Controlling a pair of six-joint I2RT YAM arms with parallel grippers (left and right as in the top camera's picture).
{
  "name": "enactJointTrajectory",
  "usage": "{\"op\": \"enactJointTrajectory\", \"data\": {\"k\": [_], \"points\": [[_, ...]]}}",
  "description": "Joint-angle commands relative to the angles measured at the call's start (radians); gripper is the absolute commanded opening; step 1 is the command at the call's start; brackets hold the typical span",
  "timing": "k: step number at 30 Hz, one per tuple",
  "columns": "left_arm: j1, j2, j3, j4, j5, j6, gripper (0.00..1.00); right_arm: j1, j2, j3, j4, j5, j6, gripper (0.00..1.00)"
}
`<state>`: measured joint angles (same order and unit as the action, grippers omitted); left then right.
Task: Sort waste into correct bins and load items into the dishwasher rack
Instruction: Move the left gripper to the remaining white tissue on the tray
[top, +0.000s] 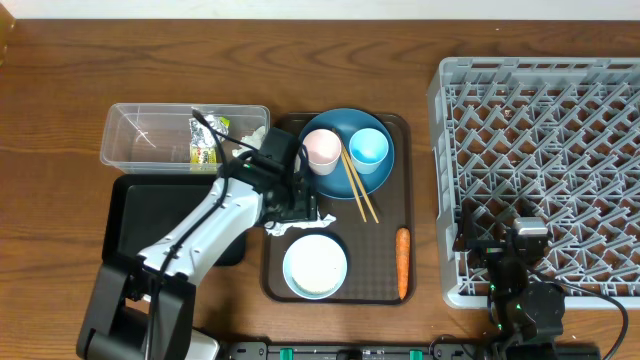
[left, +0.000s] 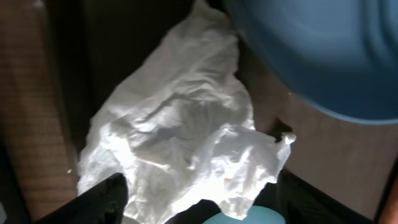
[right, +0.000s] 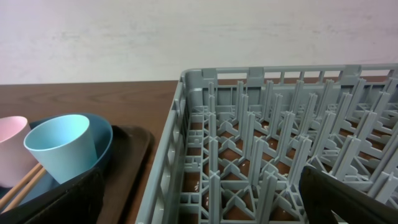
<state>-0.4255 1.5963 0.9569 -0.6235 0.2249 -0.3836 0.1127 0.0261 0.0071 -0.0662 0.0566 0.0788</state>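
A crumpled white napkin (left: 180, 137) lies on the brown serving tray (top: 385, 215), its edge showing under my left gripper (top: 298, 212). That gripper (left: 208, 205) is open, one finger on each side of the napkin. The small bowl with a white inside (top: 315, 265) sits just below it. A dark blue dish (top: 345, 130) holds the pink cup (top: 322, 150), the light blue cup (top: 368, 148) and the chopsticks (top: 355, 187). A carrot (top: 402, 262) lies at the tray's right edge. My right gripper (right: 205, 205) hangs open and empty over the grey dishwasher rack (top: 540, 150), at its near left corner.
The clear tub (top: 150, 135) at the upper left holds a crumpled yellow and green wrapper (top: 212, 140). The black tray (top: 130, 215) lies below it, partly under my left arm. In the right wrist view the light blue cup (right: 62, 152) stands left of the rack wall (right: 171, 155).
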Motion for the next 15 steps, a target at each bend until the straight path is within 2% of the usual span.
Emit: {"op": "enactJointTrajectory", "data": {"k": [1, 7, 15], "points": [[-0.032, 0.007, -0.005, 0.004, -0.06, 0.003, 0.73, 0.008, 0.0, -0.002, -0.003, 0.006, -0.006, 0.99], [-0.069, 0.007, -0.007, 0.005, -0.154, 0.003, 0.72, 0.008, 0.0, -0.002, -0.003, 0.006, -0.006, 0.99], [-0.071, 0.014, -0.039, 0.029, -0.16, 0.003, 0.69, 0.008, 0.0, -0.002, -0.003, 0.006, -0.006, 0.99]]}}
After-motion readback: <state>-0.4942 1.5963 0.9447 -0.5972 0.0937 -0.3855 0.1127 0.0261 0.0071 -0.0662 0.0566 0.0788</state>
